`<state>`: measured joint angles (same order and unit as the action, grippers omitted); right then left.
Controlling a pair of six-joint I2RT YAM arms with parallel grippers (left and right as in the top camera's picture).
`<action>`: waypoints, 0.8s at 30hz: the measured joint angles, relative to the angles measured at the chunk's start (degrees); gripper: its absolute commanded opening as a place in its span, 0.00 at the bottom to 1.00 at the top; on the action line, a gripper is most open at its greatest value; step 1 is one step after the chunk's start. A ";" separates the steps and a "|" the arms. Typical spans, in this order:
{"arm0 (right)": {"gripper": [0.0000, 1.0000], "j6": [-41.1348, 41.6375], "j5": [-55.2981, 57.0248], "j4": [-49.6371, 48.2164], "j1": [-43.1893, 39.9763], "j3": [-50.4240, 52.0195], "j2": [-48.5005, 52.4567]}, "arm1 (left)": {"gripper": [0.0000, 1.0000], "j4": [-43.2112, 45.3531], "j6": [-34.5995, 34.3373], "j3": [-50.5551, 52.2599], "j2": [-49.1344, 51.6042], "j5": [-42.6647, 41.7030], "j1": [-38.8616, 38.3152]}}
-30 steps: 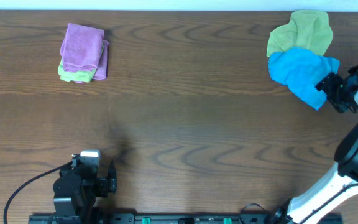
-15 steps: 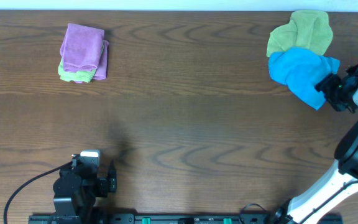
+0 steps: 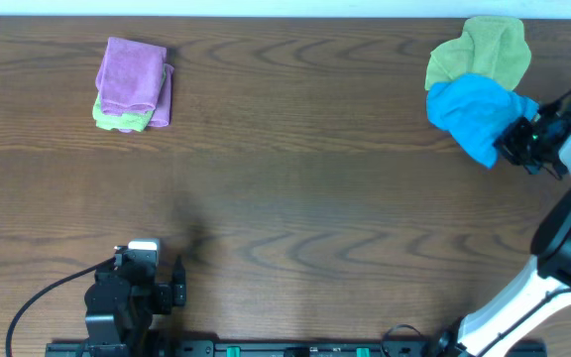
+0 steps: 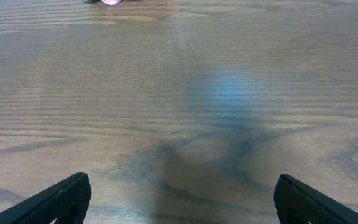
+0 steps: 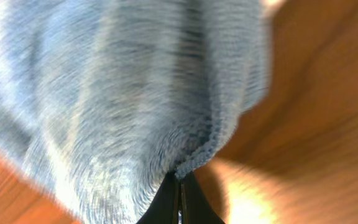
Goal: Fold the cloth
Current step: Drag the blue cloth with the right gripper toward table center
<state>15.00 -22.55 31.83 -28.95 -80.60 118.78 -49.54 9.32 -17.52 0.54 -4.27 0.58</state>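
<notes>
The cloth [image 3: 472, 114] is a bright sky-blue crumpled heap at the table's far right, lying partly against a lime-green cloth. My right gripper [image 3: 516, 140] is shut on its right edge. In the right wrist view the two dark fingers [image 5: 180, 199] meet tightly and pinch the stitched hem of the cloth [image 5: 123, 93], which fills most of that frame. My left gripper [image 3: 171, 281] rests near the front left edge, far from the cloth. In the left wrist view its fingertips [image 4: 67, 196] stand wide apart over bare wood with nothing between them.
A lime-green cloth [image 3: 484, 50] lies crumpled just behind the blue one at the back right. A folded purple cloth [image 3: 132, 74] sits on a folded green one [image 3: 117, 119] at the back left. The brown wooden table [image 3: 295, 169] spans the view.
My right gripper has closed on the blue cloth's edge. The cloth's lower right corner has been drawn in and up, and the heap has bunched slightly. The left arm has not moved.
</notes>
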 measured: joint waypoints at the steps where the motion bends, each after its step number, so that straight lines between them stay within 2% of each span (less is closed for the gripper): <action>1: 0.01 -0.35 -0.24 1.31 0.90 0.02 -1.46 | 0.95 0.00 0.00 0.00 0.00 0.00 0.00; 9: 0.01 -1.62 -1.55 11.82 11.61 0.00 -14.71 | 0.95 0.00 0.00 0.00 0.00 0.00 0.00; 15: 0.01 -1.84 -1.64 17.00 20.65 0.02 -15.45 | 0.95 0.00 0.00 0.00 0.00 0.00 0.00; 24: 0.02 -0.44 -1.36 15.39 37.00 0.02 -15.45 | 0.95 -0.02 0.00 0.00 0.00 0.02 0.00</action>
<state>14.57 -23.90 47.22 8.05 -80.58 103.33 -49.56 9.32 -17.52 0.54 -4.25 0.58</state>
